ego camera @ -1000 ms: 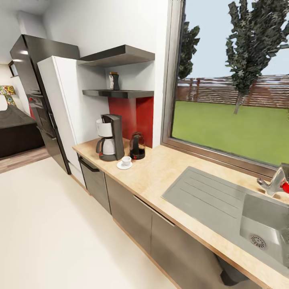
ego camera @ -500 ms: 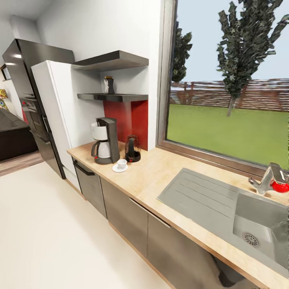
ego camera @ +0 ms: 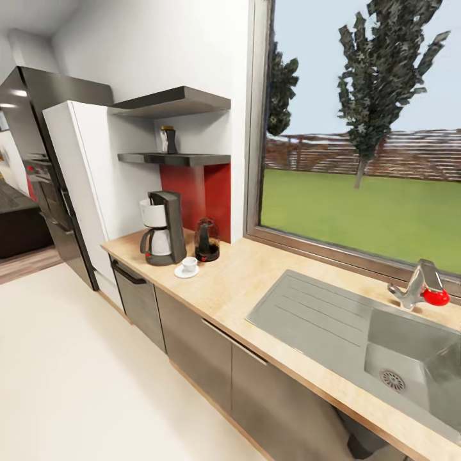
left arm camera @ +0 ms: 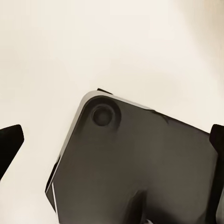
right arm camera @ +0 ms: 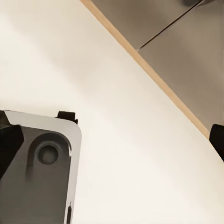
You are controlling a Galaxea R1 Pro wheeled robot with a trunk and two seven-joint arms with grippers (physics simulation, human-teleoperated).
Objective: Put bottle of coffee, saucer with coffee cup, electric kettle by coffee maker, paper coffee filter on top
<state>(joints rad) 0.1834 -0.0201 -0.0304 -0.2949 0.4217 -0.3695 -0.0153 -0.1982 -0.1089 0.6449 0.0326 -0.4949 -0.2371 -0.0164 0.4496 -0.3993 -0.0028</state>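
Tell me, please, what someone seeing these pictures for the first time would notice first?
Probably the large window with its green lawn and trees, above the steel sink set into the wooden countertop. Next, the group at the counter's far end: the coffee maker, the electric kettle beside it, and a coffee cup on its saucer in front. A dark bottle of coffee stands on the lower shelf above them.

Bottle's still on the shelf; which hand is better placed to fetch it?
Right, tentatively: the right hand hangs by the cabinet fronts. The bottle sits far off.
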